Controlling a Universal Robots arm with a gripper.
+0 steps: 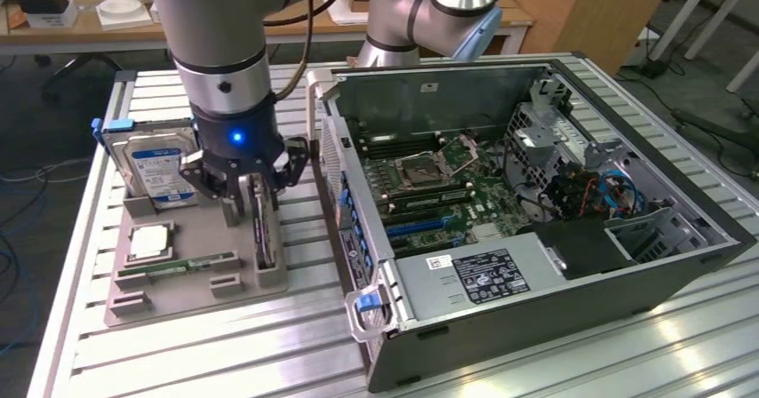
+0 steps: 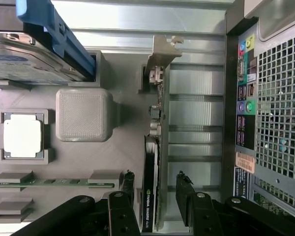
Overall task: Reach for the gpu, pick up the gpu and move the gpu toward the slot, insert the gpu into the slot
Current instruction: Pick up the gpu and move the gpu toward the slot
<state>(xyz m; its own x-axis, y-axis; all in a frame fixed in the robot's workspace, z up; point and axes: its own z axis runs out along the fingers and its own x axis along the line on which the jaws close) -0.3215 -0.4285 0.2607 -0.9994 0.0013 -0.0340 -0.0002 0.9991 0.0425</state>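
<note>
While the released pincer straddles the gpu, standing on edge along the tray edge nearest the computer case, best to centre both fingers before squeezing.

The gripper of a robot arm hangs low over the gpu, which stands on edge in a grey parts tray on a slatted metal table, just beside an open computer case; a blue-labelled hard drive stands at the tray's far end.
</note>
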